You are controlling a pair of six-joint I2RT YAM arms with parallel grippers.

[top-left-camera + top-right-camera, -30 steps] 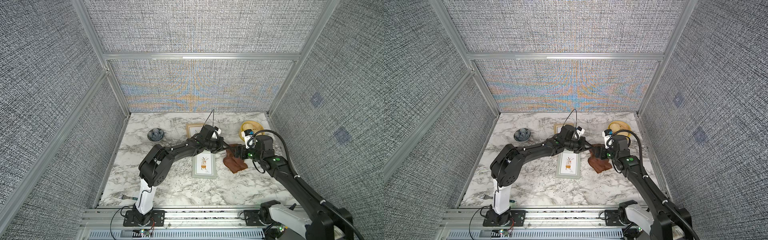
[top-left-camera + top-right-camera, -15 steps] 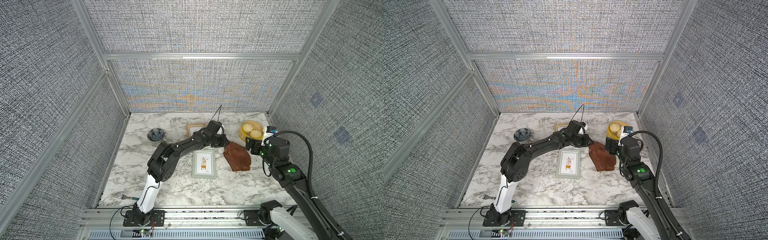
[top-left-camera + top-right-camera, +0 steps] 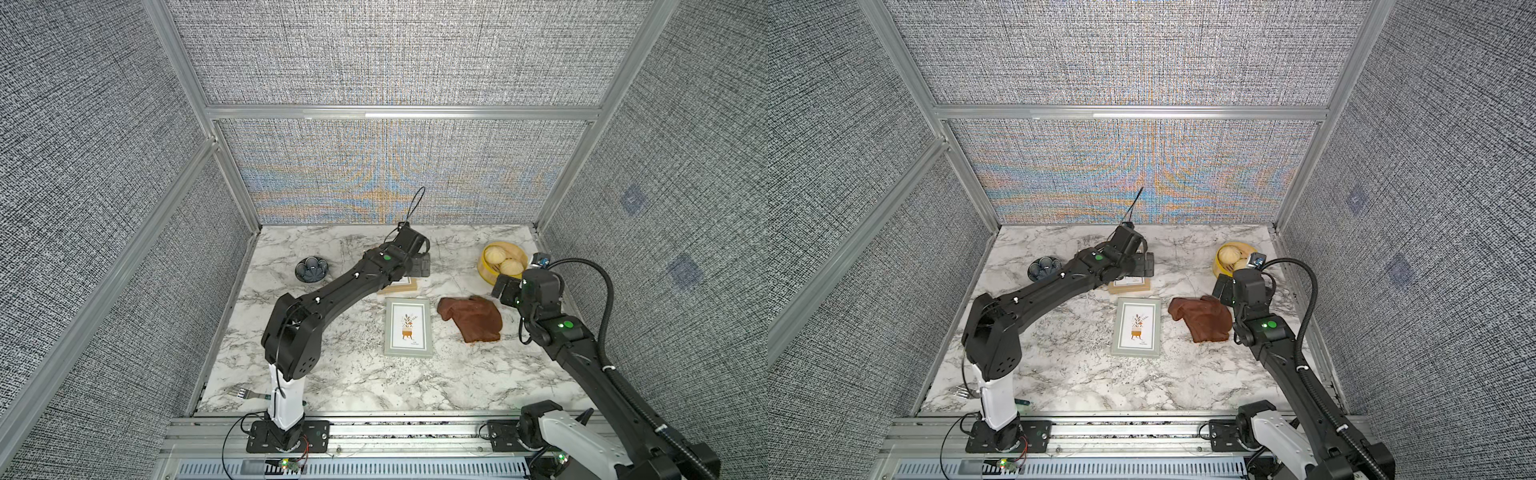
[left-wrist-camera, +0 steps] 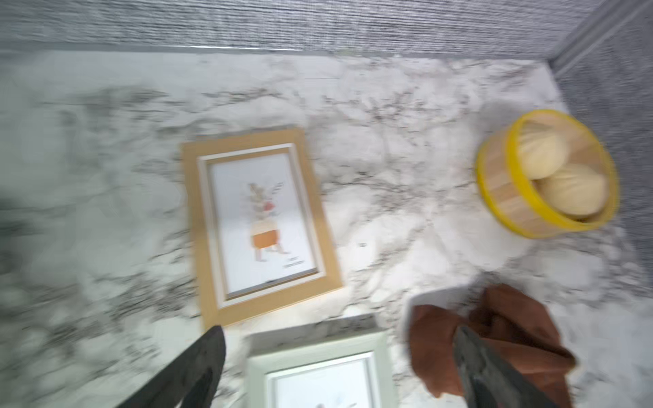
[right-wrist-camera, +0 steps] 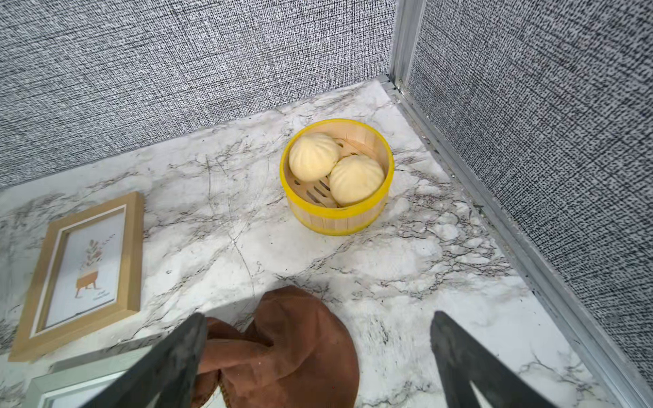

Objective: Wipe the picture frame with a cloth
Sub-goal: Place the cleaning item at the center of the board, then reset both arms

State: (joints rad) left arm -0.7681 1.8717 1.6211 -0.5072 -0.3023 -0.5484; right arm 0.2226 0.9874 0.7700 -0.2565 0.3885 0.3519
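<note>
A grey-green picture frame [image 3: 407, 328] [image 3: 1137, 327] lies flat mid-table, and its top edge [image 4: 318, 349] shows in the left wrist view. Behind it lies a wooden picture frame [image 3: 400, 286] [image 4: 261, 222] [image 5: 84, 272], partly under my left arm in both top views. The reddish-brown cloth [image 3: 471, 318] [image 3: 1202, 318] [image 5: 296, 346] lies crumpled on the marble just right of the grey-green frame. My left gripper [image 3: 420, 266] [image 4: 338, 332] hangs open above the wooden frame, holding nothing. Open too, my right gripper [image 3: 503, 289] [image 5: 318, 318] hovers above the cloth's far right edge.
A yellow steamer basket [image 3: 486, 272] [image 5: 335, 219] with two buns stands at the back right, near the wall. At the back left sits a dark blue bowl [image 3: 311, 269]. A fork [image 3: 245, 392] lies at the front left by my left arm's base.
Both grippers have let go of the cloth and drawn away from it. The left one opened and moved back over the wooden frame, the right one moved right. The cloth now lies loose.
</note>
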